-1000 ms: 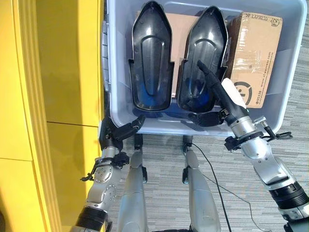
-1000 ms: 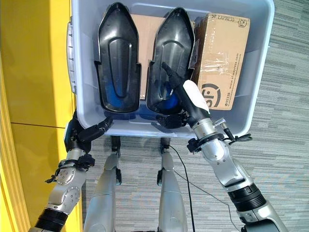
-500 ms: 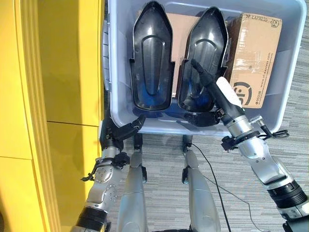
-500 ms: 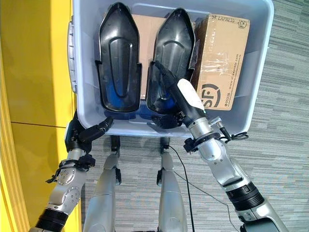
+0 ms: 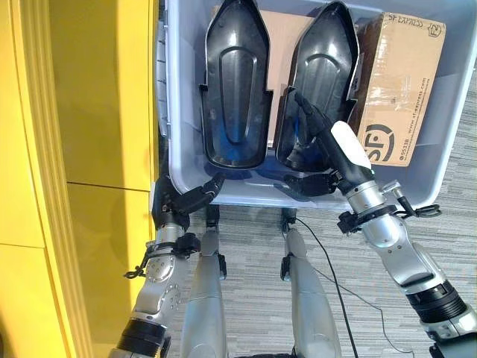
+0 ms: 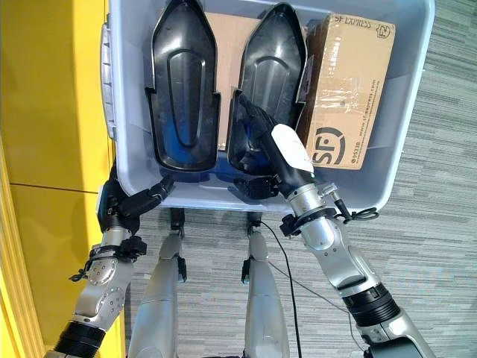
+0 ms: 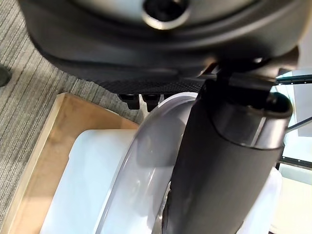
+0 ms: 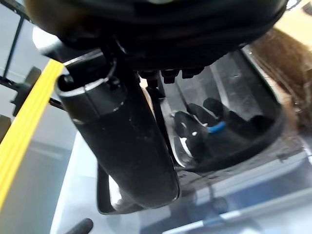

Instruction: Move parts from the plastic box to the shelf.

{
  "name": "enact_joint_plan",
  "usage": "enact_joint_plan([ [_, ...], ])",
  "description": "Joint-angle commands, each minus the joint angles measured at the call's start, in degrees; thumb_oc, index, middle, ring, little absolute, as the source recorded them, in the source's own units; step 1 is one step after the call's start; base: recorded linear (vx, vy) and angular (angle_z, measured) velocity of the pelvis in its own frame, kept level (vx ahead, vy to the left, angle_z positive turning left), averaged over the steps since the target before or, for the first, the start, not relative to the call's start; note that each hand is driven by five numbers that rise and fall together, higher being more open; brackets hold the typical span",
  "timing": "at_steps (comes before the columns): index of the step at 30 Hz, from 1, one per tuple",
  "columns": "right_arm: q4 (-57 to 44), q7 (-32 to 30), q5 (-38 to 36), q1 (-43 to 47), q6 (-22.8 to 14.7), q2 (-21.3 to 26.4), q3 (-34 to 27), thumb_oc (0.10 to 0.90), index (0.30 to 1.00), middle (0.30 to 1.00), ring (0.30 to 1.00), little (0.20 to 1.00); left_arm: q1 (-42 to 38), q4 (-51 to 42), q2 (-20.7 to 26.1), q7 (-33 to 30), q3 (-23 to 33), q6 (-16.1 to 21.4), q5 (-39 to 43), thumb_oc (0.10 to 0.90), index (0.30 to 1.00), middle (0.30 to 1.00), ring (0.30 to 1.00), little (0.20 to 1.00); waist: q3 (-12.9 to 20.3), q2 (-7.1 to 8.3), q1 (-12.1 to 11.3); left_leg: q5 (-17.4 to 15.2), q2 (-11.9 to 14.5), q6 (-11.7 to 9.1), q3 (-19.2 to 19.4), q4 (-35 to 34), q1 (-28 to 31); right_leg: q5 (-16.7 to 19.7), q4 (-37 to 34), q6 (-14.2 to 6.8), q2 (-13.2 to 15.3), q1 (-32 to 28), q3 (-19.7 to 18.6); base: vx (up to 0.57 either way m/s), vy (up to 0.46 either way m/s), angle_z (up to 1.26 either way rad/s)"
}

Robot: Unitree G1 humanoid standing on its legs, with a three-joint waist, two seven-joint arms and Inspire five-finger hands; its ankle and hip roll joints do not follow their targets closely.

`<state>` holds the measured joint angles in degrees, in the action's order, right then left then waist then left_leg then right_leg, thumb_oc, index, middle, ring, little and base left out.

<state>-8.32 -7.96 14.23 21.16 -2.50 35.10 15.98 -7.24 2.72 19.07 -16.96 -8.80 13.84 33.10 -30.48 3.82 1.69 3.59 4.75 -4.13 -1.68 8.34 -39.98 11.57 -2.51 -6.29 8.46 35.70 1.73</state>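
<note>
A pale blue plastic box (image 5: 246, 196) holds two black boat-shaped parts side by side, a left part (image 5: 237, 82) and a right part (image 5: 328, 52). My right hand (image 5: 348, 149) reaches over the box's near wall. Its fingers (image 8: 122, 141), with a white cover on the back of the hand, lie stretched in the hollow of the right part. Its thumb is at that part's near end (image 8: 253, 136). My left hand (image 5: 170, 209) sits at the box's near left corner, thumb (image 7: 219, 161) lying along the translucent rim (image 7: 126, 170).
A taped cardboard carton (image 5: 399, 82) stands at the right end of the box, and a second one (image 5: 287, 37) lies behind the two parts. A tall yellow panel (image 5: 89, 149) runs along the left. Grey carpet (image 5: 358, 298) covers the floor.
My right hand has slid left and deeper into the right part's hollow. The whole picture has shifted a little, so the camera moved. The left hand has stayed put.
</note>
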Motion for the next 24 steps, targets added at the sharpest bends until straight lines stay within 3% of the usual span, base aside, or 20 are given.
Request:
enact_joint_plan([
  [1, -2.9, -4.0, 4.0, 2.6, -2.0, 0.3, -2.9, 0.900, 1.000, 1.000, 1.000, 1.000, 6.2, 0.6, 1.4, -2.3, 2.1, -0.5, -3.5, 0.900, 1.000, 1.000, 1.000, 1.000, 0.7, 1.20, 0.0, -3.5, 1.2, 0.4, 2.1, 5.0, -1.7, -12.4, 10.0, -3.2, 2.7, -5.8, -1.0, 0.00, 0.000, 0.00],
  [2, -1.1, -6.1, 8.1, 3.2, -1.1, -0.1, -2.7, 0.900, 1.000, 1.000, 1.000, 1.000, 5.9, 0.5, 1.2, -2.8, 1.7, -0.2, -3.7, 0.900, 1.000, 1.000, 1.000, 1.000, 0.7, 0.83, 0.0, -3.9, 1.0, 0.6, 2.1, 5.7, -2.6, -12.6, 10.7, -3.1, 2.7, -4.9, -1.2, 0.00, 0.000, 0.00],
  [24, 10.4, -10.8, 13.9, 9.0, 2.0, -5.5, 2.7, 0.900, 1.000, 1.000, 1.000, 1.000, 3.2, 1.9, 0.8, -5.0, -0.9, 0.5, -4.3, 0.900, 1.000, 1.000, 1.000, 1.000, 0.7, -0.50, -0.4, -4.0, 0.6, 0.9, 2.1, 6.5, -5.1, -13.0, 12.0, -2.9, 2.5, -2.2, -1.4, 0.00, 0.000, 0.00],
])
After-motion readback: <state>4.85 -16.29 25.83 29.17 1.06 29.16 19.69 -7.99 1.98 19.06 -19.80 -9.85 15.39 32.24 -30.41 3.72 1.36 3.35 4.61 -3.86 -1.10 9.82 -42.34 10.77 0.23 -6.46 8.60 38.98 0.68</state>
